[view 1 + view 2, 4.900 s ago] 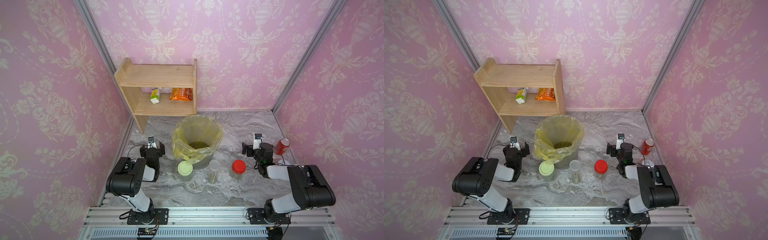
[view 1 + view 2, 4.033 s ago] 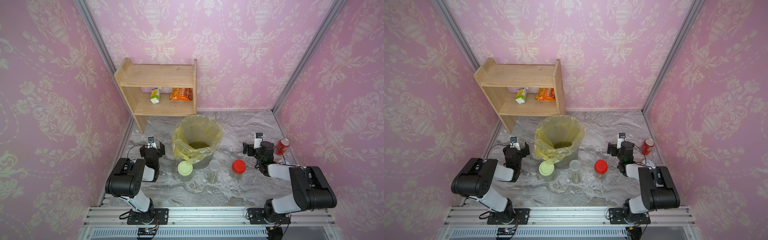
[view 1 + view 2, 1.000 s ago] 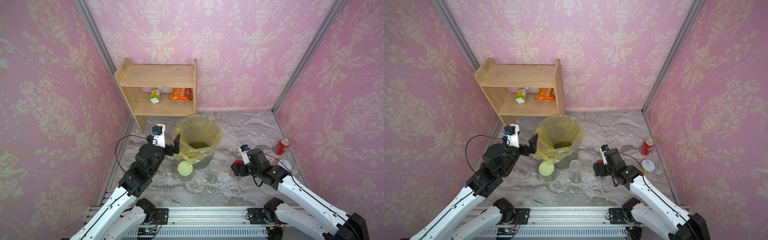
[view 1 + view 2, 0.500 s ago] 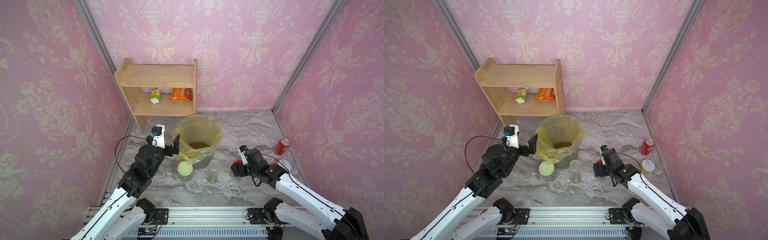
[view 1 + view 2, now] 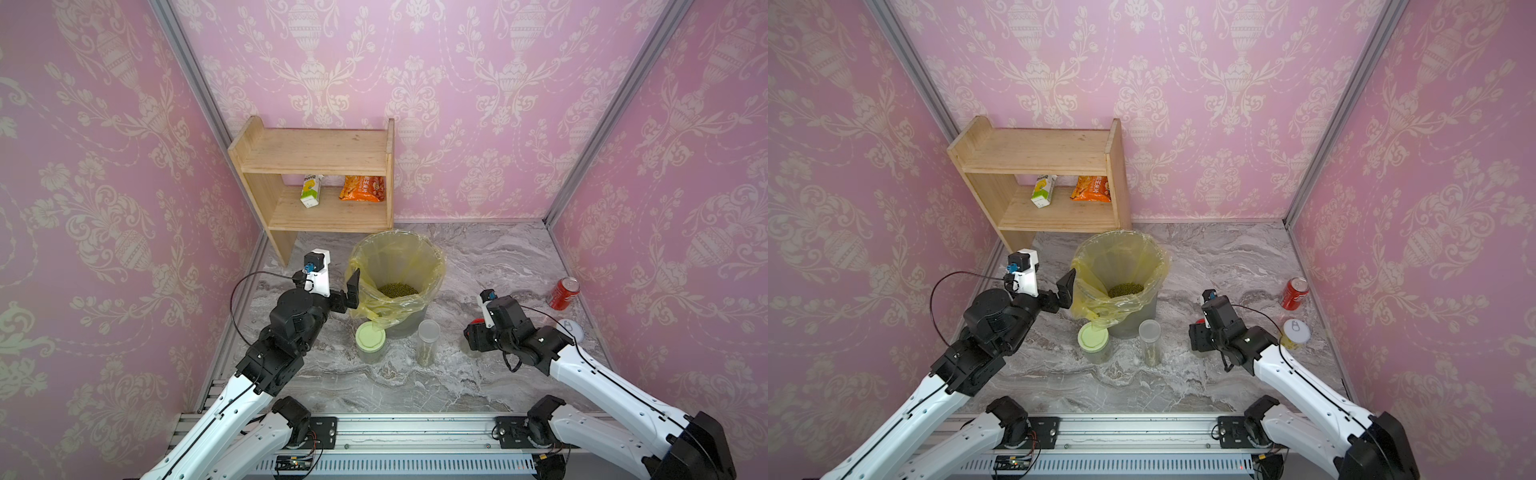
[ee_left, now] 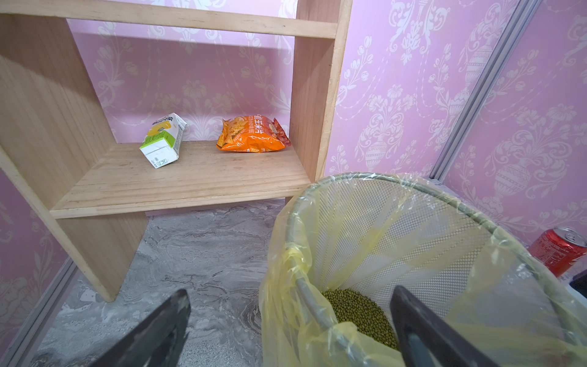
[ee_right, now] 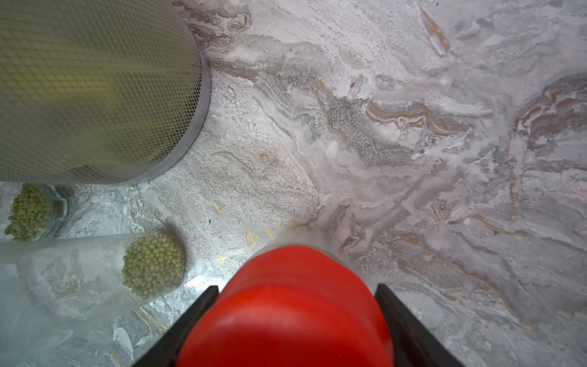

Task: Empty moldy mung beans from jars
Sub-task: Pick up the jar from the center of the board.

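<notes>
Right gripper [image 7: 297,286] straddles the red-lidded clear jar [image 7: 286,324] for lifting, grip not discernible; left gripper [image 6: 290,290] hovers released beside the yellow-lined mesh bin [image 6: 397,222].

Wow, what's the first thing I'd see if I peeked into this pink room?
Probably the pink flowery wallpaper all around, and in the middle of the grey marbled table the wire-mesh bin lined with a yellow plastic bag, with a heap of tiny green mung beans at its bottom. Then the bright red screw lid of a jar, sitting between the fingers of the robot's right hand.
</notes>
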Tool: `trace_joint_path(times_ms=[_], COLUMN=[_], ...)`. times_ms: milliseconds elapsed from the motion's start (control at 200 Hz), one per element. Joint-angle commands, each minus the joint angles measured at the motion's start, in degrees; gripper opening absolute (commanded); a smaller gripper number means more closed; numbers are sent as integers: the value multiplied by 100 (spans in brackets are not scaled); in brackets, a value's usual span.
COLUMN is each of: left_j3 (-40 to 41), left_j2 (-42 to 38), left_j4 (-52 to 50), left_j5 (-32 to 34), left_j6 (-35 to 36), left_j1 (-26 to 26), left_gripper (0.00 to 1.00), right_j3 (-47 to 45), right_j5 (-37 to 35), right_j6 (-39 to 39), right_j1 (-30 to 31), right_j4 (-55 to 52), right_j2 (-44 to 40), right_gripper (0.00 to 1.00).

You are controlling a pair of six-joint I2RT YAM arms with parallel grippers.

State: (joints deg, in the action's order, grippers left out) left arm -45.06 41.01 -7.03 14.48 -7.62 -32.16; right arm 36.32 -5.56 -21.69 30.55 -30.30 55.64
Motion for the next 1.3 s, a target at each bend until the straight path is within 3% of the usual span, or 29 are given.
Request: trace_joint_path(times_ms=[0, 355, 645, 791, 1136, 1296], left_j3=[-4, 138, 257, 155, -103, -341], left_j2=[45, 208, 473, 733, 1625, 2100], left_j4=[18, 687, 1477, 1629, 2763, 3276], left_j5=[-294, -887, -1092, -1448, -3245, -3374], left_j6=[-47, 23, 27, 39, 161, -84], left_j1=[-53, -44, -36, -31, 24, 61], left_gripper=[99, 99, 99, 99, 99, 99], right_j3=[483, 2163, 4496, 5176, 6476, 6654], right_j5=[-161, 48, 127, 593, 1866, 2512], right_j6=[-273, -136, 474, 527, 204, -221], right_j1=[39, 22, -92, -305, -581, -580], right_j4=[-255, -920, -1987, -2133, -1979, -1618], right_j2=[-121, -20, 622, 915, 1654, 1900], right_gripper=[57, 52, 53, 50, 46, 45])
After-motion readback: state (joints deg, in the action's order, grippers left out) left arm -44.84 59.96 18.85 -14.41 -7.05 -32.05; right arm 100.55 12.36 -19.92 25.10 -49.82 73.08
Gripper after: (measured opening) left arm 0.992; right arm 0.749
